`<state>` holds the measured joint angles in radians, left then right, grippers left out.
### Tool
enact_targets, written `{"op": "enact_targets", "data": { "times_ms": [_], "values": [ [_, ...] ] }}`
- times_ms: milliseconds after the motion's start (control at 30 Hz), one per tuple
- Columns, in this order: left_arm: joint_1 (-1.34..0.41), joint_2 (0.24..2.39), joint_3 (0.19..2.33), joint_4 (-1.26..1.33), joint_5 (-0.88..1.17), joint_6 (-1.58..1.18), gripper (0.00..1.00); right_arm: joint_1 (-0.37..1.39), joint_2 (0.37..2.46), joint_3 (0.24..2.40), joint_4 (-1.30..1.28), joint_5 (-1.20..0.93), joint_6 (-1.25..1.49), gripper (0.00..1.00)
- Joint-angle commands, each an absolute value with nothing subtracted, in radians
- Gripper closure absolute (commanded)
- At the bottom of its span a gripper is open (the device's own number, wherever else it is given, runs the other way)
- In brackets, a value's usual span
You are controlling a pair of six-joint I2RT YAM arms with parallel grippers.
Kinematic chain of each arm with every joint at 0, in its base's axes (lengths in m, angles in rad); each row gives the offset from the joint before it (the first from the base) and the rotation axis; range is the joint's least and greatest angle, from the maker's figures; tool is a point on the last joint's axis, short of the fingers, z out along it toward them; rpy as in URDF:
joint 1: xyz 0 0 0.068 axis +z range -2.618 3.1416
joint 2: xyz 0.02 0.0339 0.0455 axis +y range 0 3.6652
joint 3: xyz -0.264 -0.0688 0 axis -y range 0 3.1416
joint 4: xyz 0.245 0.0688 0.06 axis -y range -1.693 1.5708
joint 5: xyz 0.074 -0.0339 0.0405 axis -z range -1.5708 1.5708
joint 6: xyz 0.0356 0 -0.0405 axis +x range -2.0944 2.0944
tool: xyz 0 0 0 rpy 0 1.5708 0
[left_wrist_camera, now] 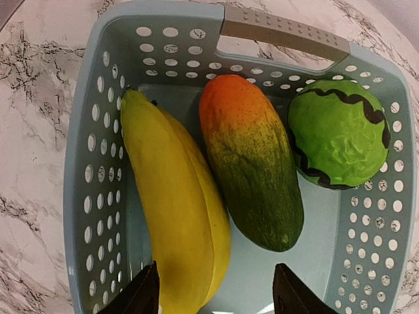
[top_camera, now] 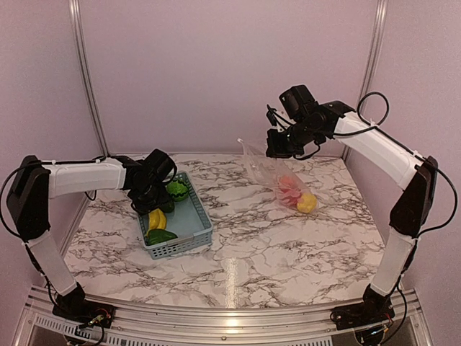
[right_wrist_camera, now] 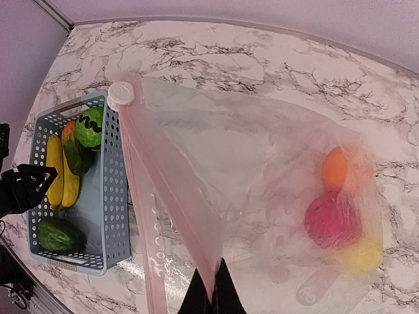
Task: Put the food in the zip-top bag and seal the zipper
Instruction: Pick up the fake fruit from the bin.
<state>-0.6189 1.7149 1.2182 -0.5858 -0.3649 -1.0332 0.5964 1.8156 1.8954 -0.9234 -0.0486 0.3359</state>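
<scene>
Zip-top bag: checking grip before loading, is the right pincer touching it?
Touching: right wrist view shows the right pincer shut on the zip-top bag at its mouth.

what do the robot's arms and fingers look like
Both the left arm and right arm have white link covers, black joints and black wrists, with thin black cables looping alongside. The fingers are black and wedge-shaped.

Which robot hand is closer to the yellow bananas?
The left hand. It hangs open right over the bananas in the basket. The right hand is far off across from the basket, pinching the clear bag up by its edge.
</scene>
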Motion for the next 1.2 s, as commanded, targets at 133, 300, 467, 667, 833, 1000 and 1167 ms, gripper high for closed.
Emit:
{"op": "enact_targets", "data": {
  "times_ms": [133,300,467,667,833,1000,1167],
  "values": [
    [-0.558,1.812,1.268,-0.594,-0.348,-1.031,0.41,0.600,1.793,1.882,-0.901,-0.060,0.328,1.00],
    [-0.534,1.857,1.293,-0.587,-0.323,-0.993,0.45,0.599,1.779,1.859,-0.889,-0.052,0.332,1.00],
    [-0.526,1.867,1.317,-0.591,-0.315,-0.965,0.57,0.598,1.776,1.854,-0.888,-0.051,0.326,1.00],
    [-0.530,1.799,1.325,-0.600,-0.308,-0.958,0.76,0.599,1.786,1.875,-0.891,-0.038,0.316,1.00],
    [-0.537,1.724,1.373,-0.640,-0.305,-0.945,0.78,0.599,1.790,1.877,-0.882,-0.049,0.312,1.00],
    [-0.544,1.668,1.453,-0.673,-0.291,-0.919,0.80,0.598,1.801,1.897,-0.888,-0.057,0.312,1.00],
    [-0.574,1.649,1.566,-0.650,-0.298,-0.875,0.80,0.600,1.822,1.938,-0.888,-0.075,0.321,1.00]
  ]
}}
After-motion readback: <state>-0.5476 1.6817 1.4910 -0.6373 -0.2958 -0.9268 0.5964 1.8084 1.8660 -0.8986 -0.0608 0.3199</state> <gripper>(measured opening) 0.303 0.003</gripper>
